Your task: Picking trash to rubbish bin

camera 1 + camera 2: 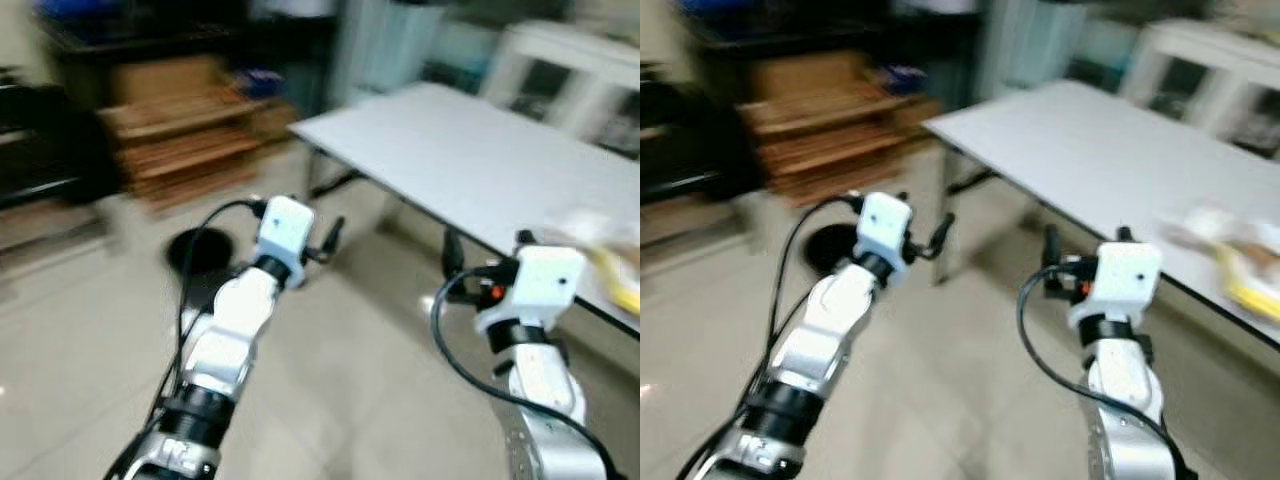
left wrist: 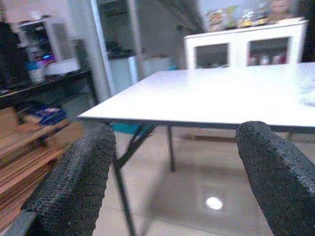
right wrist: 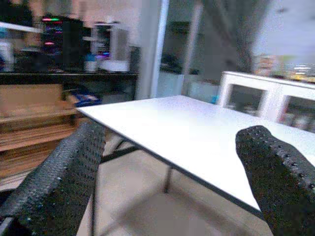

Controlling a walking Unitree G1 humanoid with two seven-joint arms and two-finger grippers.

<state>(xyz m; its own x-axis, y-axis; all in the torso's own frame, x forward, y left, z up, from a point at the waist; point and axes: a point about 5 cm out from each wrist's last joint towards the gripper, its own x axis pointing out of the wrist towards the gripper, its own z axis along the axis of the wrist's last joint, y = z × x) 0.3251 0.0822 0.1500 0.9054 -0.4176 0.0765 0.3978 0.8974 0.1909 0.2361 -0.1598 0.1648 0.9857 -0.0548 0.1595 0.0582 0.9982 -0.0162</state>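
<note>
a blurred room with a pale tiled floor (image 1: 340,380), seen from the head cameras. a large white table (image 1: 480,160) on dark legs runs from the centre toward the right edge; behind it stands a white cabinet (image 2: 246,46) with glass doors. stacked wooden shelving (image 1: 185,140) sits at the far left, against dark furniture. a round black object (image 1: 200,250), too blurred to identify, lies on the floor beside the shelving. near the table's right end lies trash: a pale crumpled item (image 1: 1205,225) and a yellow piece (image 1: 1250,285), just beside each other, details smeared. both arms are raised before the table's near edge. left gripper (image 2: 177,182): fingers (image 2: 74,182) spread wide, nothing between them. right gripper (image 3: 172,182): fingers (image 3: 275,172) likewise wide apart and empty, well apart from the trash.
</note>
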